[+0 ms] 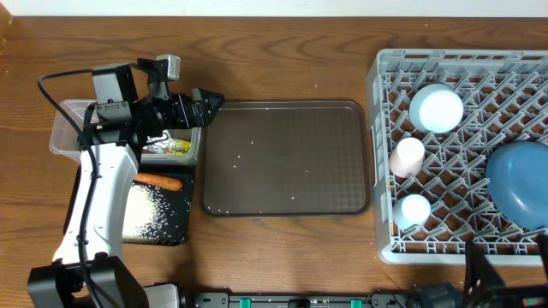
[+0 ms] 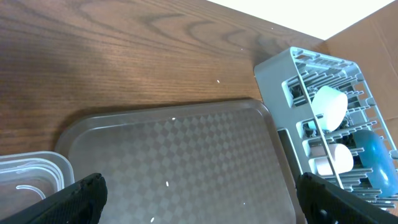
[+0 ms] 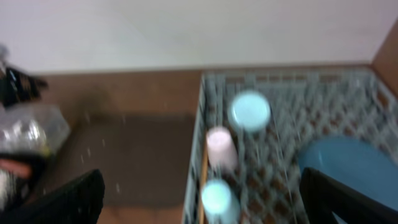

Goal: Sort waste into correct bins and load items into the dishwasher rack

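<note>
We see the left gripper [image 2: 199, 190] with its two fingers [image 2: 78, 199] spread wide, holding nothing, above the 10 o'clock corner of the brown serving tray [image 1: 287, 162]. The right gripper [image 3: 202, 179] is also spread and empty, above the dishwasher rack [image 1: 382, 111], which lies at 3 o'clock of that tray; its view is blurred.

At the tray's 9 o'clock sit two bins. The clear tub [image 1: 64, 128] is largely hidden under the left arm, and at its 6 o'clock is the black tray [image 1: 181, 218]. The black tray holds one carrot [image 1: 159, 180] and a spill of rice grains [image 1: 145, 210].

Beside the arm, apparently in the tub, lies one yellow-green wrapper [image 1: 178, 147] against crumpled foil [image 1: 157, 147].

In the rack we count:
- one white bowl [image 1: 437, 109]
- two cups, the pinkish cup [image 1: 407, 156] and the light blue cup [image 1: 415, 210]
- one blue bowl [image 1: 518, 178], cut off at the edge

A blurred wooden streak [image 3: 203, 177] beside the cups may be chopsticks; we cannot count them
</note>
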{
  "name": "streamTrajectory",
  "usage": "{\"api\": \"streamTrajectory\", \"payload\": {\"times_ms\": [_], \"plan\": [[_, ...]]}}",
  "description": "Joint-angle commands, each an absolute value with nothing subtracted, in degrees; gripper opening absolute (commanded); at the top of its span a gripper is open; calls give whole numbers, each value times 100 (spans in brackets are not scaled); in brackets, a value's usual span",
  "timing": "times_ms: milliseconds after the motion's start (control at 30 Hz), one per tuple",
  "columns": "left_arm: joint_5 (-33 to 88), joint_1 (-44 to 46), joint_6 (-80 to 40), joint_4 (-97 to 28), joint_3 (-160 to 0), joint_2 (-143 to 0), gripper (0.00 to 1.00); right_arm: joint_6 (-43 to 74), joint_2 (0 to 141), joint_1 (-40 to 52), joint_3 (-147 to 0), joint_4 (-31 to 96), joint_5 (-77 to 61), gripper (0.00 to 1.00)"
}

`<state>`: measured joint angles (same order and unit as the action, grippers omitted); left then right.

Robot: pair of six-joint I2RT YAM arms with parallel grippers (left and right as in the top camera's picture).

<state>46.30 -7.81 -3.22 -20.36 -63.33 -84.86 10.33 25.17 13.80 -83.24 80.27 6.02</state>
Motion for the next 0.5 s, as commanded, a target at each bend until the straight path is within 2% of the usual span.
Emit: {"api": "streamTrajectory", "payload": {"times_ms": [0,200,467], "plan": [[4644,-797,-375,-2027,-6322,-8431,100,1131,2364,1275,-8348,8523,620,99],[4644,-797,-375,-2027,-6322,-8431,100,1129,2047,1076,-8335,9730,620,99],[4644,-797,-375,-2027,-6322,-8431,100,1131,1785,1068,-8184,9725,620,99]]}}
